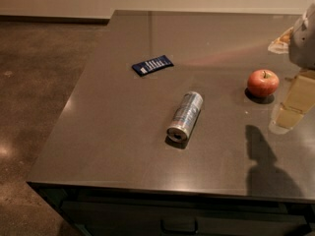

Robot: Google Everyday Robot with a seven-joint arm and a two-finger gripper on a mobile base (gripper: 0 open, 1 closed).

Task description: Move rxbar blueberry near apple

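Lying flat toward the far left of the surface (108,146), the rxbar blueberry (152,65) sits untouched, well apart from the apple (263,82) at the right. A silver can (185,116) lies on its side between them, nearer the front edge. The gripper (294,104) hangs at the right border, just beside the apple and far from the bar; it is open. The task appears to be at its start, with the reach not yet made. Next, the arm must cross left and come down over the thin wrapper, clear of the can.
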